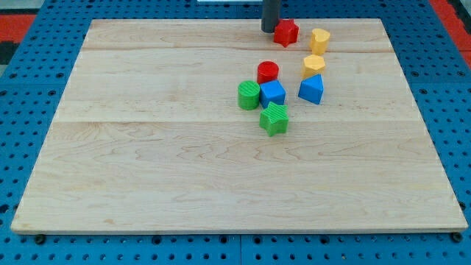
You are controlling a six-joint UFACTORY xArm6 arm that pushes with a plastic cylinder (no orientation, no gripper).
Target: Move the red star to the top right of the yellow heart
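Note:
The red star (286, 32) lies near the view's top edge of the wooden board (147, 162). My tip (269, 29) stands right against the star's left side. A yellow block (319, 39), possibly the heart, sits just right of the star and slightly lower, with a small gap between them. A second yellow block (313, 66) lies below it. I cannot tell for sure which of the two yellow blocks is the heart.
A red cylinder (268, 72), a green cylinder (249, 96), a blue cube (272, 93), a blue angular block (311, 89) and a green star (274, 118) cluster below the red star. Blue pegboard surrounds the board.

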